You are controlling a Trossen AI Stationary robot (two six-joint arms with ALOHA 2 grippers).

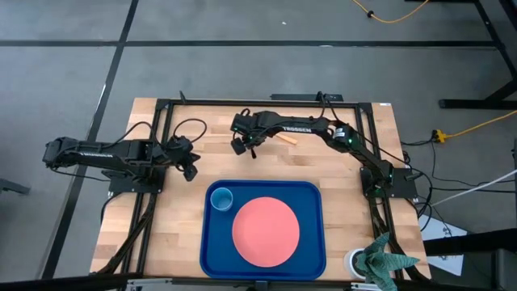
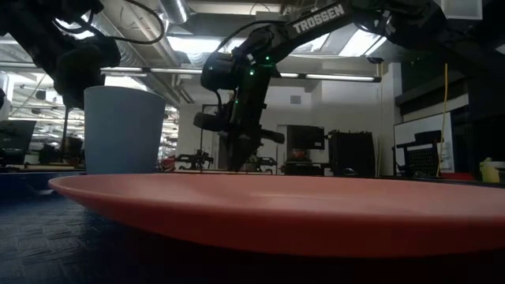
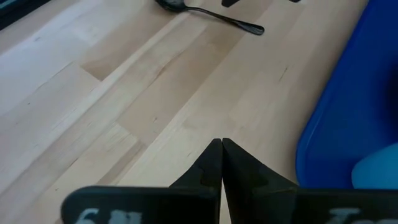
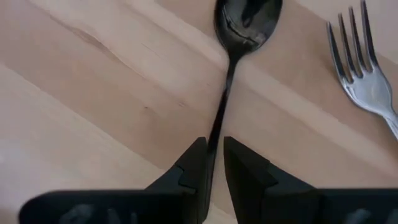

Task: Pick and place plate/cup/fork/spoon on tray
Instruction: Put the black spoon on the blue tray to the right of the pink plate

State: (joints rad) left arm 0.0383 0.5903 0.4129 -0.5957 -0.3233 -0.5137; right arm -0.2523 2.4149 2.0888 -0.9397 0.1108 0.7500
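The dark spoon point(image 4: 239, 37) lies flat on the wooden table, far of the tray, and also shows in the left wrist view point(image 3: 211, 14). The fork point(image 4: 364, 81) lies beside it, its tan handle point(image 1: 287, 139) toward the right. My right gripper point(image 1: 242, 148) points down over the spoon's handle, its fingertips point(image 4: 214, 146) a narrow gap apart. My left gripper point(image 1: 190, 166) is shut and empty point(image 3: 221, 146) near the tray's far left corner. The pink plate point(image 1: 265, 230) and the light-blue cup point(image 1: 221, 198) rest on the dark-blue tray point(image 1: 311, 194).
A white container with a green plant point(image 1: 376, 260) stands at the table's near right corner. Black frame rails point(image 1: 161, 129) run along the table's far, left and right sides. Bare wood lies between the tray's far rim and the cutlery.
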